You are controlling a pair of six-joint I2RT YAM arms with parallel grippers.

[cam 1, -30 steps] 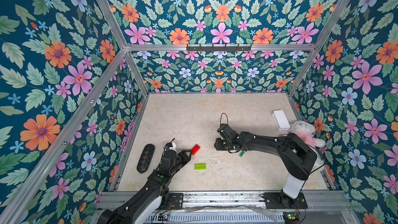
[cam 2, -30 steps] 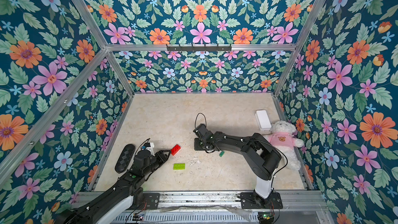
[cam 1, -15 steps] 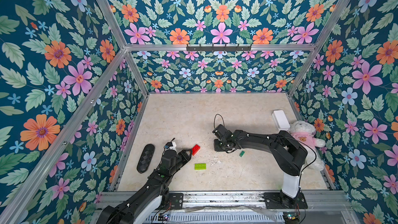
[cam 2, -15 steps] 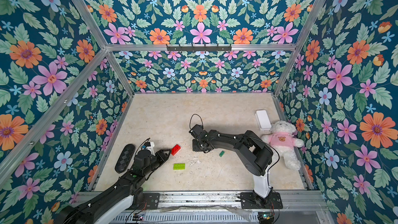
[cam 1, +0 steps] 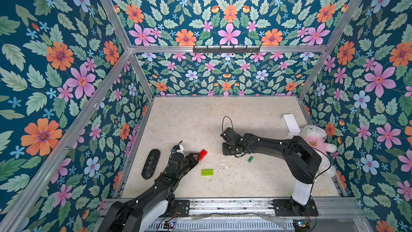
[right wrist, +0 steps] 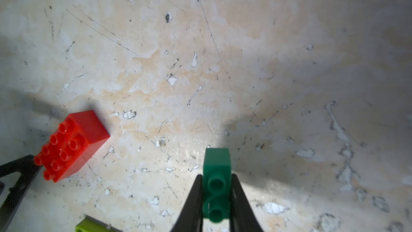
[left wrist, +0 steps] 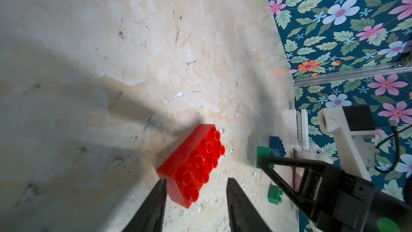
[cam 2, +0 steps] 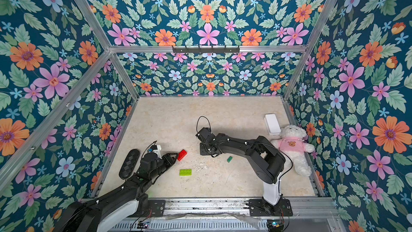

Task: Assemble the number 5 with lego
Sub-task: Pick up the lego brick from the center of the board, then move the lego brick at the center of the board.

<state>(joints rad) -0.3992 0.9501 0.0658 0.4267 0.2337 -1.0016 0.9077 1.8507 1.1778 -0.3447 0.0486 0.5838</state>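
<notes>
Dark-green brick (right wrist: 217, 166) sits pinched in the jaws of the right claw (right wrist: 216, 176).

A red brick (left wrist: 191, 166) lies on the pale surface (left wrist: 133, 52) with its bumps showing. Its near end sits between the two black fingers (left wrist: 156, 204) of the left claw (left wrist: 196, 181), which stand apart. Off to the side, the right claw (left wrist: 263, 162) has a dark green brick (left wrist: 264, 152) at its tip. A blue brick (left wrist: 277, 146) sits just behind it. A little green brick (left wrist: 275, 194) lies close by. A white box (left wrist: 298, 128) stands next to the flowery wall (left wrist: 345, 30).
</notes>
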